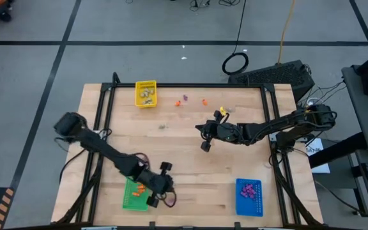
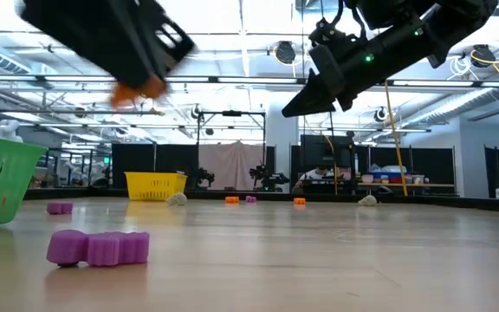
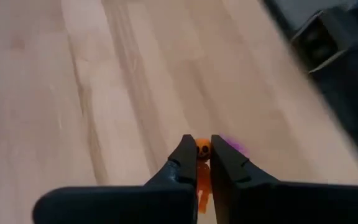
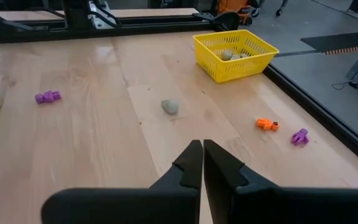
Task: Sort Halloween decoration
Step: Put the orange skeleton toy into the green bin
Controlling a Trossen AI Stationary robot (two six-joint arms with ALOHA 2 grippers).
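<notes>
My left gripper point(image 1: 153, 199) hangs above the table's near edge, beside the green tray point(image 1: 130, 203), shut on an orange trinket point(image 3: 202, 149). My right gripper point(image 4: 202, 157) is shut and empty, raised over the middle of the table point(image 1: 204, 145). Loose on the wood ahead of it lie a beige trinket point(image 4: 170, 106), an orange one point(image 4: 266, 124) and two purple ones point(image 4: 299, 137) point(image 4: 47, 96). Another purple trinket point(image 2: 98, 247) lies close to the near edge. The yellow tray point(image 1: 146, 94) holds beige pieces, and the blue tray point(image 1: 249, 196) purple ones. My left gripper pinches the orange trinket's rounded end point(image 3: 203, 147) between its two fingers, right at their free ends. The trinket is lifted clear of the table, and in the low view it shows just below the fingers point(image 2: 137, 89).
Orange pieces point(image 1: 138, 190) lie in the green tray. The yellow tray stands at the far edge, the blue tray at the near right corner. Open wood lies between the two arms. A dark frame rail point(image 4: 135, 25) borders the table.
</notes>
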